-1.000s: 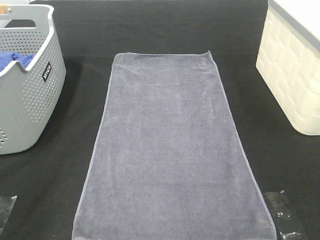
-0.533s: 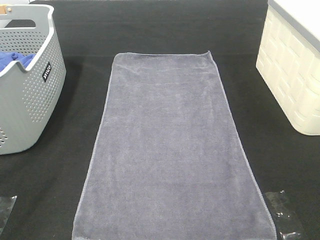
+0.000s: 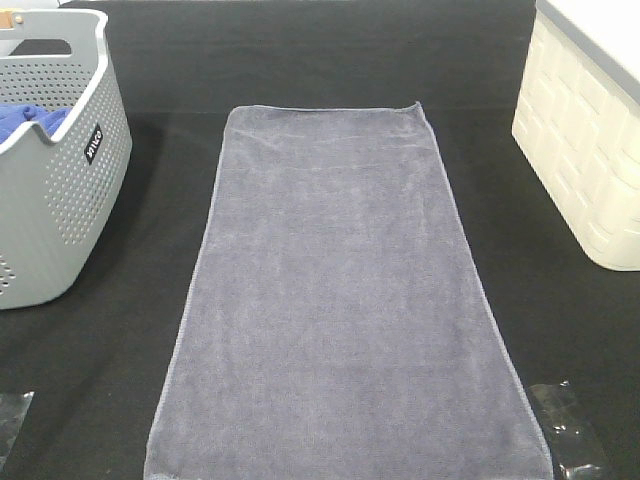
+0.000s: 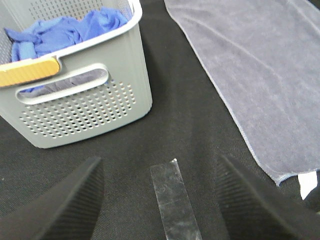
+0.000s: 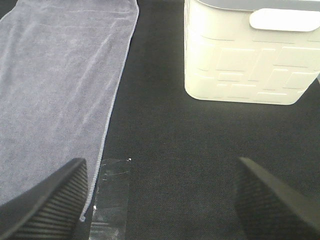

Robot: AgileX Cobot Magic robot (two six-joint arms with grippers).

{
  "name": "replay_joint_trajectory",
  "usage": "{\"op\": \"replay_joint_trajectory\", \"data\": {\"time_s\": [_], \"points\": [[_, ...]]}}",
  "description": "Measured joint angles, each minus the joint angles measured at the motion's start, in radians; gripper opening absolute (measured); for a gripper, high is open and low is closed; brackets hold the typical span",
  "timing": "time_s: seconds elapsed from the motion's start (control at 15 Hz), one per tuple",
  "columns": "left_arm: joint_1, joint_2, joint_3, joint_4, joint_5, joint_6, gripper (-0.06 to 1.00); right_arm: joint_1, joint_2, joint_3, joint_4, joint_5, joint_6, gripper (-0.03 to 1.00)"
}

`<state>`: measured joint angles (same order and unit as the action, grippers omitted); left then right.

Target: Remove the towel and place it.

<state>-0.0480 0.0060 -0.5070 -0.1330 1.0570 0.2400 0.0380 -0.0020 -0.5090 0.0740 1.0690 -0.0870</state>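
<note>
Where frame ends, towel (image 3: pixel 340 300) hem cropped

Grey perforated basket (image 3: pixel 50 190) on black tabletop (image 3: pixel 330 60), bright blue cloth (image 4: pixel 65 30) inside, orange grip (image 4: pixel 30 70) on rim. Cream bin (image 3: pixel 585 150) opposite. Clear tape strips (image 4: pixel 172 202) (image 5: pixel 112 192) ahead of each claw.

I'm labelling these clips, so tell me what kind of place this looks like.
Probably a staged laundry-sorting test bench: a grey towel spread on a black-covered table, a perforated grey laundry basket holding blue cloth, and a cream bin.
</note>
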Motion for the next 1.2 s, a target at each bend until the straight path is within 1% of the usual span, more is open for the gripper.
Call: {"op": "replay_joint_trajectory", "data": {"time_s": [1.2], "points": [[0.000, -0.011, 0.000, 0.000, 0.000, 0.000, 0.62, 0.000, -0.005, 0.003, 0.004, 0.000, 0.000, 0.75]]}}
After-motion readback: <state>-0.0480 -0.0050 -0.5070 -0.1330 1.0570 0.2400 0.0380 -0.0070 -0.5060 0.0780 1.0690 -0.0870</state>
